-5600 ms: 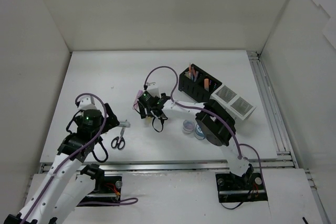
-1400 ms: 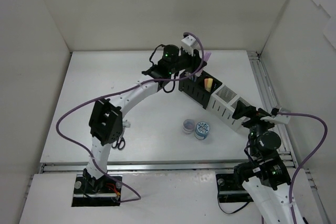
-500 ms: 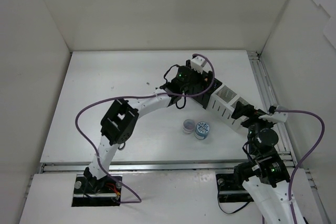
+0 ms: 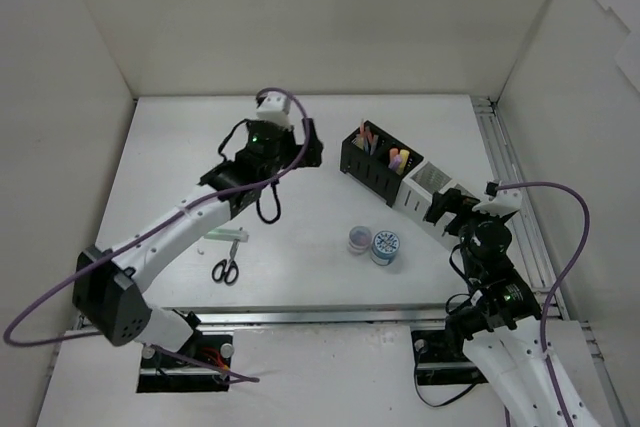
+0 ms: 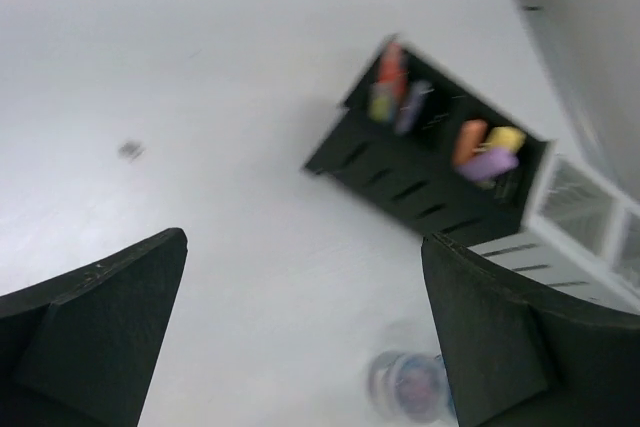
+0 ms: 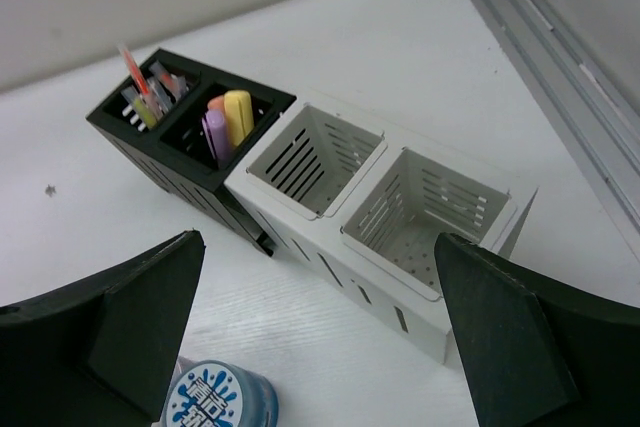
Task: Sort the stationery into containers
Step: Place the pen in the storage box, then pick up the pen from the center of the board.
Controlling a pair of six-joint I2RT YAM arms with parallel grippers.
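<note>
The black organizer (image 4: 372, 165) holds thin pens in its left compartment and orange, yellow and purple highlighters (image 6: 226, 119) in its right one. The white organizer (image 4: 432, 197) adjoins it, and both its compartments (image 6: 425, 209) are empty. Two round tubs (image 4: 372, 244) stand in front of them; the blue one (image 6: 215, 399) sits near my right gripper. Black-handled scissors (image 4: 227, 269) lie at the near left. My left gripper (image 4: 308, 147) hangs open and empty left of the black organizer (image 5: 425, 169). My right gripper (image 4: 443, 207) is open and empty beside the white organizer.
A small white piece (image 4: 226, 237) lies just beyond the scissors. White walls enclose the table on the left, back and right. A metal rail (image 4: 510, 197) runs along the right edge. The blurred clear tub shows below my left gripper.
My left gripper has drawn back to the left, away from above the black organizer. A purple highlighter now stands beside the yellow one there. My right gripper has edged closer to the white organizer.
</note>
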